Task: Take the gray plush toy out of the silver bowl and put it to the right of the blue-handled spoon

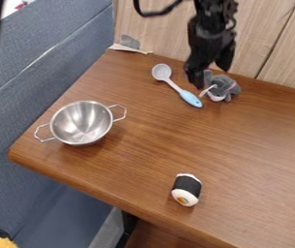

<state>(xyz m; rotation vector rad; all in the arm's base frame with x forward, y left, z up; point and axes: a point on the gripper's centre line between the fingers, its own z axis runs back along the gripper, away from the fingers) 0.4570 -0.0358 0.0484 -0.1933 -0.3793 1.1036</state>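
Wood-grain surface (143,167), with a gray plush toy (226,86) near its back edge beside a blue-handled spoon (190,98). Parted black jaws (211,77) hang at the toy, seemingly mid grasp or release; the next move calls for rising clear of the toy.

We see a smooth, shiny metal pot (81,123), a glossy wooden table (240,150), a plastic-looking spoon (175,87), a soft, plush-looking grey toy (223,86) and a couch (30,63) in what looks like woven, matt cloth.
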